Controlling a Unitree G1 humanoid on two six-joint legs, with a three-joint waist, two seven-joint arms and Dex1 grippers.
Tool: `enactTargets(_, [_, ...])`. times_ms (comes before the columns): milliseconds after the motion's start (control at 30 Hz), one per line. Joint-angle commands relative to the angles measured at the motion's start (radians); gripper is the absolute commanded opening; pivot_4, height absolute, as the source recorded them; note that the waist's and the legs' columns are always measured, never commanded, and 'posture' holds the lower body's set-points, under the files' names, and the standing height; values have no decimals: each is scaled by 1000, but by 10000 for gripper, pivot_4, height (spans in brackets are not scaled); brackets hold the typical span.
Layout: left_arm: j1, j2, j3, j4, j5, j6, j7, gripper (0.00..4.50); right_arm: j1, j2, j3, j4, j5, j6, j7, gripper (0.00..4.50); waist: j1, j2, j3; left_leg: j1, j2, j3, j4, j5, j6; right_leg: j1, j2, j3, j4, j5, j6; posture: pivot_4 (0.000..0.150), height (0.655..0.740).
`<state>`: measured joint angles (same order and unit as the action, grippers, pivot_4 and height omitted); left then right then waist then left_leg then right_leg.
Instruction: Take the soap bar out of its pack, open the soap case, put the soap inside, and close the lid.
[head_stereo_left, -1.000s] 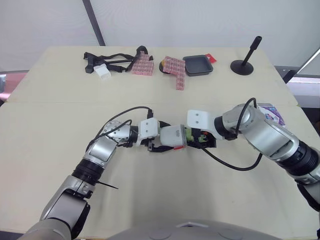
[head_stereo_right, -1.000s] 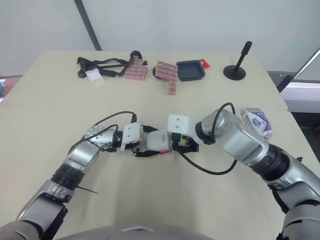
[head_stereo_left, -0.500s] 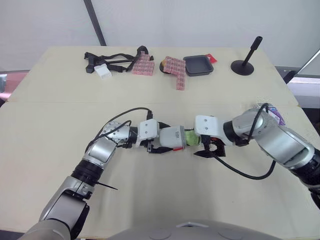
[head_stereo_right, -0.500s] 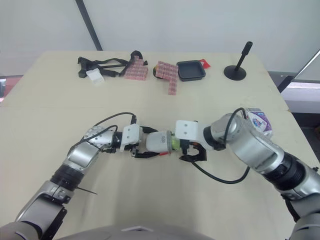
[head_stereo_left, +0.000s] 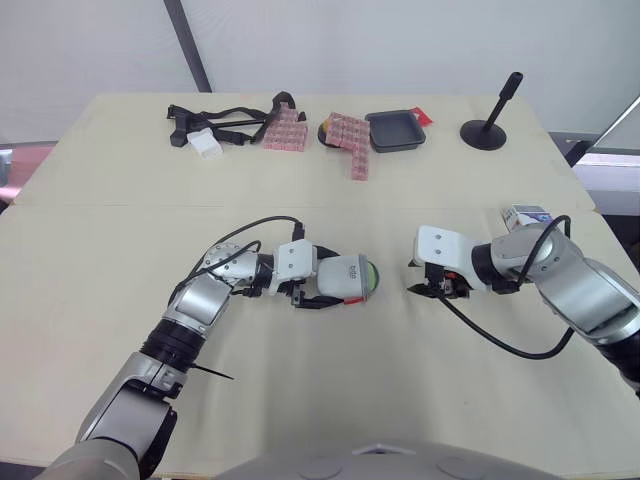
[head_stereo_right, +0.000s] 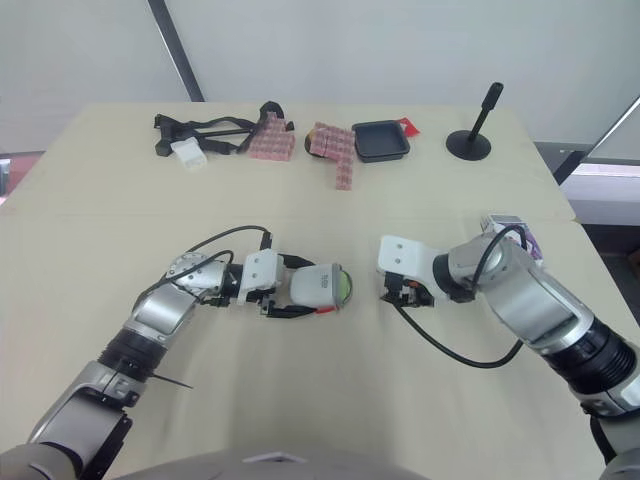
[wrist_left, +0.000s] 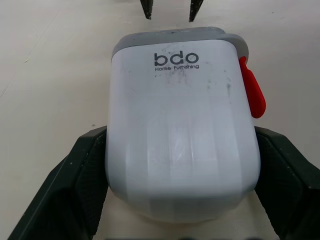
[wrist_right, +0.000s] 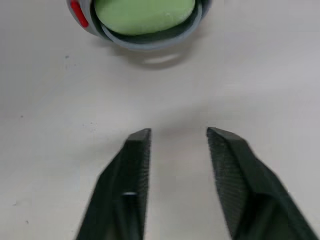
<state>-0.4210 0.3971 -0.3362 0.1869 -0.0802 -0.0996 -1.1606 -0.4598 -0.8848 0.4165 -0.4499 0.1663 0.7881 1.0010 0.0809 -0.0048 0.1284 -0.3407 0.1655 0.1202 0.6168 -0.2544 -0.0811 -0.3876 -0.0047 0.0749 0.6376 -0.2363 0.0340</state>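
1. Progress. Judge the task as nearly complete. The soap bar (wrist_right: 144, 12) sits inside the soap case (head_stereo_left: 347, 278), its green face showing at the case mouth. The case lies on its side near the middle of the table (head_stereo_left: 300, 400), mouth turned to the right. The mouth is uncovered, so treat closing the lid as the one step left.

2. Grippers. The left gripper (head_stereo_left: 322, 283) is clamped on the case, one black finger (wrist_left: 82, 175) on each side of the white shell. The right gripper (wrist_right: 178, 132) is to the right of the case and well apart from it. Its fingers are spread and hold nothing.

3. Pack. The soap pack (head_stereo_left: 524, 213) lies at the far right of the table, just beyond the right arm.

4. Limits of view.
- You cannot make out the lid as a separate part. Only a grey rim and a red latch tab (wrist_left: 250, 92) are distinct.
- You cannot tell how deep the bar is seated.
- The pack is partly hidden by the right arm, so whether it is open cannot be told.
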Motion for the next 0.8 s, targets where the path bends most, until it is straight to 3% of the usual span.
enactTargets(33, [-12,5,12,-19,-18,-17,-2,36529,-18,18,-17,-30,-4,-15,-7,6291,0,0,0,0,0,0,0,0,0,0,0,0,0,0,0,1500,7400])
enactTargets(100, [-13,3,12,-20,-18,-17,-2,36529,-22,36,-9,-30,-7,-18,-8,222,1,0,0,0,0,0,0,0,0,0,0,0,0,0,0,1500,7400])
enactTargets(500, [-15,-10,6,-41,-19,-9,7,36529,-74,147,72,11,-58,-50,-27,222,-1,0,0,0,0,0,0,0,0,0,0,0,0,0,0,1500,7400])
enactTargets(800, [-11,-7,6,-41,-16,-11,12,36529,-96,154,90,23,-90,-52,-5,222,0,0,0,0,0,0,0,0,0,0,0,0,0,0,0,1500,7400])
